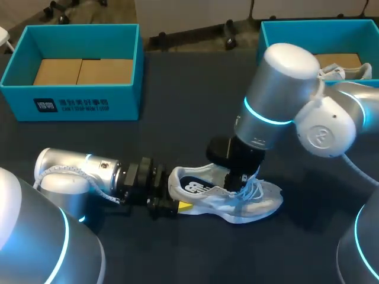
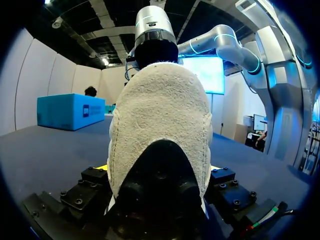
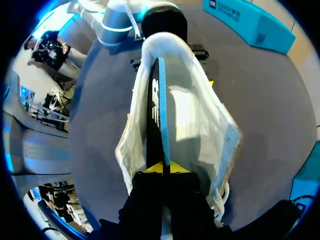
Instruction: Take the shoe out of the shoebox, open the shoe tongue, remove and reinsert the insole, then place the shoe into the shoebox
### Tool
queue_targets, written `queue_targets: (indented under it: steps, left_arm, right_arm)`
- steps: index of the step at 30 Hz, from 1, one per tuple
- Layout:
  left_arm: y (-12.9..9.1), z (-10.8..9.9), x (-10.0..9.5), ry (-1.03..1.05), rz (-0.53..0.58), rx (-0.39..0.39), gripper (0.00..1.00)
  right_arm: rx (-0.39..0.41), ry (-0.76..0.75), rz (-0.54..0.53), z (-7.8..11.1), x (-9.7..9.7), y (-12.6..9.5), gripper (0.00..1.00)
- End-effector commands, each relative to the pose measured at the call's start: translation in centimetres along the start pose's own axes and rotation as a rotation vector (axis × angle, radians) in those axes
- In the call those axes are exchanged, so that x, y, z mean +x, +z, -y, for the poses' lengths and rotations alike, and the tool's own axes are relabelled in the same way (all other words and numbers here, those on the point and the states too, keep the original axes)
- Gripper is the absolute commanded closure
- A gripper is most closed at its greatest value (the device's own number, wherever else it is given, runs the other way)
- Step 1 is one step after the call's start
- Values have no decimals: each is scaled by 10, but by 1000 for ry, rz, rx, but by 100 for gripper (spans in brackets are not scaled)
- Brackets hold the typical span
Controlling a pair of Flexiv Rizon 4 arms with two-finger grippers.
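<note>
A white sneaker [image 1: 249,204] lies on its sole on the dark table, toe pointing right. My left gripper [image 1: 176,194] is at its heel, and in the left wrist view the heel [image 2: 160,115] fills the space between the wide-set fingers, which touch it on both sides. My right gripper [image 1: 237,180] reaches down into the shoe's mouth. In the right wrist view its yellow tips [image 3: 164,169] are shut on the edge of the dark insole [image 3: 154,110], which stands on edge inside the white shoe [image 3: 200,125].
A teal shoebox [image 1: 71,100] stands at the back left with a cardboard bottom showing. A second teal box [image 1: 278,29] at the back right holds another white shoe [image 1: 346,72]. My right arm's elbow hangs over the table's right side.
</note>
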State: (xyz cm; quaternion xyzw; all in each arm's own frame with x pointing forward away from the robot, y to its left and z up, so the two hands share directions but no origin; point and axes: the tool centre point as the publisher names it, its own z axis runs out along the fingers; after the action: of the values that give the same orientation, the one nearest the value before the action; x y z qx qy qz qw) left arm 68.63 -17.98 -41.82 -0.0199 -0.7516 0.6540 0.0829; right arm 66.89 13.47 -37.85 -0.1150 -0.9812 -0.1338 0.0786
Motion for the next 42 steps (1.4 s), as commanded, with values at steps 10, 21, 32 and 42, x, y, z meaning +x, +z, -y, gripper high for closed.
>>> queue_targets:
  steps: [10, 21, 32, 42]
  left_arm:
    - [0, -3, -3, -1, 2, 0, 100]
    - [0, -3, -3, -1, 2, 0, 100]
    - [0, -3, -3, -1, 2, 0, 100]
    - [0, -3, -3, -1, 2, 0, 100]
  right_arm:
    - [-126, -33, -11, -1, -8, -23, 100]
    - [-58, -141, -96, -36, -10, -41, 100]
    - [-66, -193, -186, -55, -8, -40, 80]
    - [-41, -194, -165, -59, 1, -61, 31]
